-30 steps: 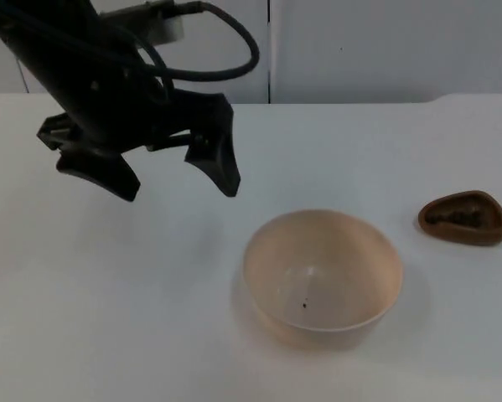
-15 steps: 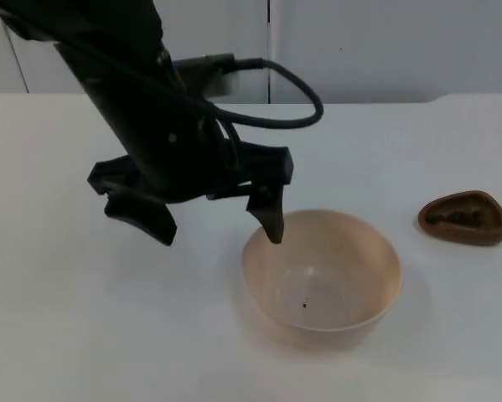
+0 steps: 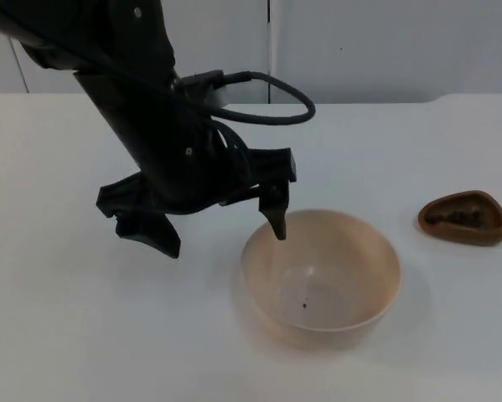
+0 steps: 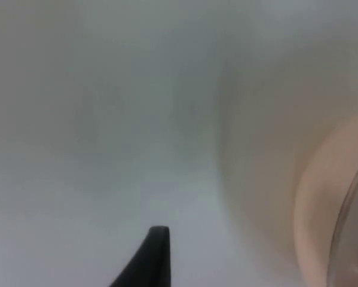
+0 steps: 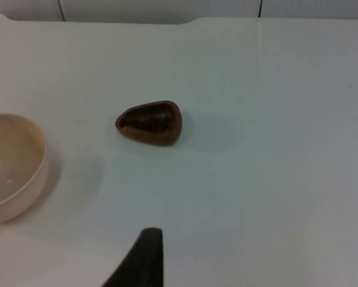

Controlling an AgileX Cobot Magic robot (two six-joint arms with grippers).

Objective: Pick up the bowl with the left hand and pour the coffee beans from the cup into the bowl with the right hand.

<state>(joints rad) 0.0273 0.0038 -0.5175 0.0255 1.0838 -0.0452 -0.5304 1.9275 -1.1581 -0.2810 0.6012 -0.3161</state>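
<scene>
Left gripper (image 3: 221,234) fingers spread wide, one tip at the rim of the smooth, round cream bowl (image 3: 321,277) mid-table. Small teardrop-shaped brown cup (image 3: 463,218) well right. Right gripper (image 5: 144,258): fingers' state can't tell.

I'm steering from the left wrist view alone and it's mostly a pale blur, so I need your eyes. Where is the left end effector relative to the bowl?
Observer: In the top view the left end effector is open, with one finger at the bowl's far-left rim and the other over the table outside it.
Operator: Is the bowl already filled?
Observer: No, just a single dark speck lies inside.
Operator: Where's the cup?
Observer: The brown cup holding the beans sits on the table apart from the bowl, on its right; the right end effector waits short of it.
</scene>
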